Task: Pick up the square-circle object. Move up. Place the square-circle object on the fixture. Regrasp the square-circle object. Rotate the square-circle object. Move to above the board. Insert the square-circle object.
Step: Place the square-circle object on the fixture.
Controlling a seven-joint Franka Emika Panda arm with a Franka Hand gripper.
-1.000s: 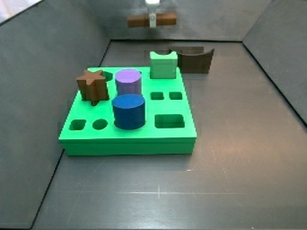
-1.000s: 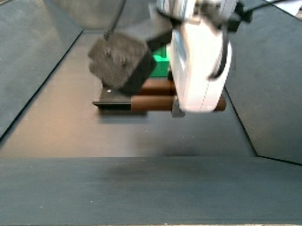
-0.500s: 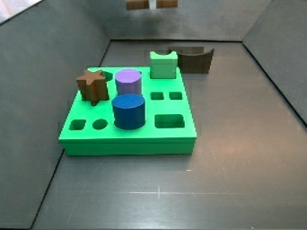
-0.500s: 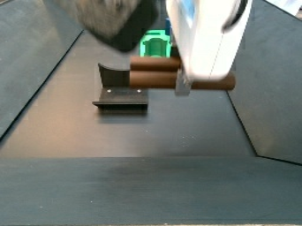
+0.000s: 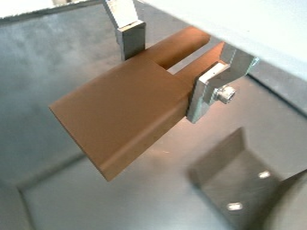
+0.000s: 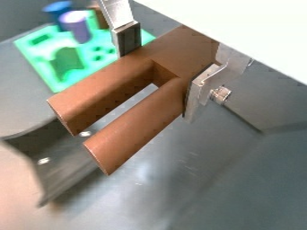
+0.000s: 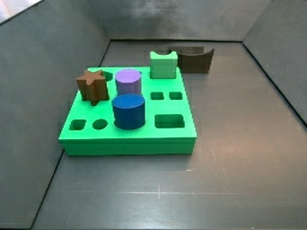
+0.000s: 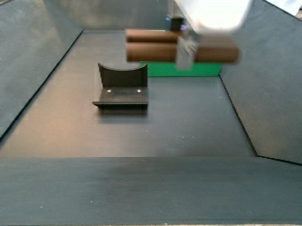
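The tool (image 6: 162, 67), clamped on the brown bar (image 6: 126, 112), hangs high; lower it level into the fixture's (image 8: 122, 86) notch.

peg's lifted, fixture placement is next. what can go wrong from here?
1. The gripper holds the peg near its middle, so both ends overhang the fingers; it may tilt or slip.
2. The fixture notch is shallow, and the peg hangs high and off to one side in a side view; a misaligned descent could hit the rim.

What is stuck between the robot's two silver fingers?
The square-circle object, a long brown peg, sits clamped between the gripper's fingers in both wrist views.
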